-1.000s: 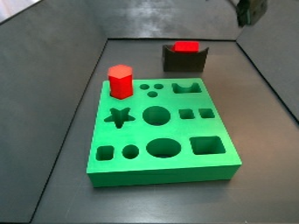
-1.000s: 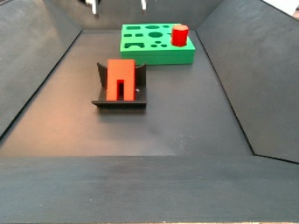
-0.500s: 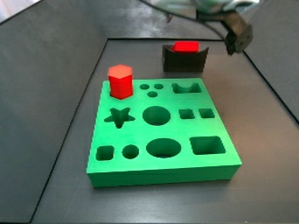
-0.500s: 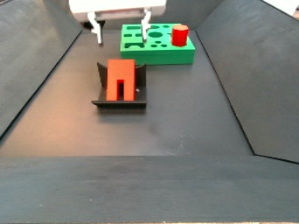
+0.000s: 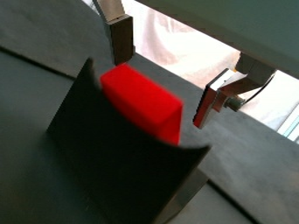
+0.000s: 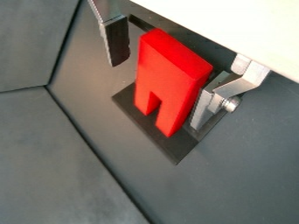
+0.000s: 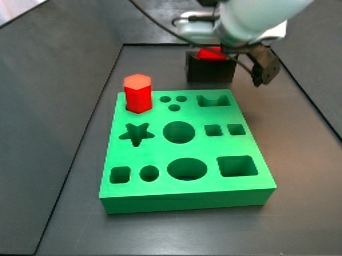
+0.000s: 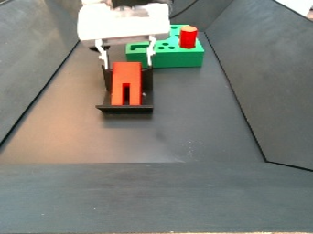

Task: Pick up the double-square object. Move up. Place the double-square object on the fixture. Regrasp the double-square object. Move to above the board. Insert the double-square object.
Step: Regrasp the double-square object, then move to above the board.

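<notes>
Straddling the double-square object (image 6: pixel 170 79), the gripper (image 6: pixel 163 73) hangs open, fingers (image 6: pixel 115 39) apart on both flanks. Block rests on the fixture (image 8: pixel 126 106), long axis across the jaws, notch outward.

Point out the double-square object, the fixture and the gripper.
double-square object (image 6: pixel 173 80), wrist view, its red face
fixture (image 8: pixel 126 109), side view, its front base edge
gripper (image 6: pixel 163 74), wrist view, midway between the open jaws, straddling the object
</notes>
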Controlling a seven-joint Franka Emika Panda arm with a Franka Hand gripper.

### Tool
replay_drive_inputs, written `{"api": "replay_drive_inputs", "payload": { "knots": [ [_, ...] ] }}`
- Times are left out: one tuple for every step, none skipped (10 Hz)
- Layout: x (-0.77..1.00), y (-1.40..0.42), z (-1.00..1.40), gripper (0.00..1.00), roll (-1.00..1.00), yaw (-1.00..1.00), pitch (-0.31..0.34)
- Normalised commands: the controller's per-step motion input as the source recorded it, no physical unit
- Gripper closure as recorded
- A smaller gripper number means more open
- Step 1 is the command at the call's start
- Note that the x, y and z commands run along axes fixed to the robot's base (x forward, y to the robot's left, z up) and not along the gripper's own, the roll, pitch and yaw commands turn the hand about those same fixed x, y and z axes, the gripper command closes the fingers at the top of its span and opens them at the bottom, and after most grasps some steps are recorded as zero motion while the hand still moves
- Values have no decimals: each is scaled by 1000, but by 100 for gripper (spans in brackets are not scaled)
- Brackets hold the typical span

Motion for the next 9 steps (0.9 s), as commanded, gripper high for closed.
{"api": "replay_drive_inputs", "payload": {
  "knots": [
    [88, -8, -547, 0, 65, 37, -7],
    [84, -10, -409, 0, 66, 39, -7],
    [79, -11, -236, 0, 66, 39, -3],
    [40, -26, -192, 0, 61, 38, 10],
    [27, -33, -176, 0, 63, 32, 3],
    [27, -32, -176, 0, 63, 32, 3],
    [27, -32, -176, 0, 63, 32, 3],
    [0, 0, -500, 100, 0, 0, 0],
    [54, 11, 1000, 100, -166, -121, 403]
  ]
}}
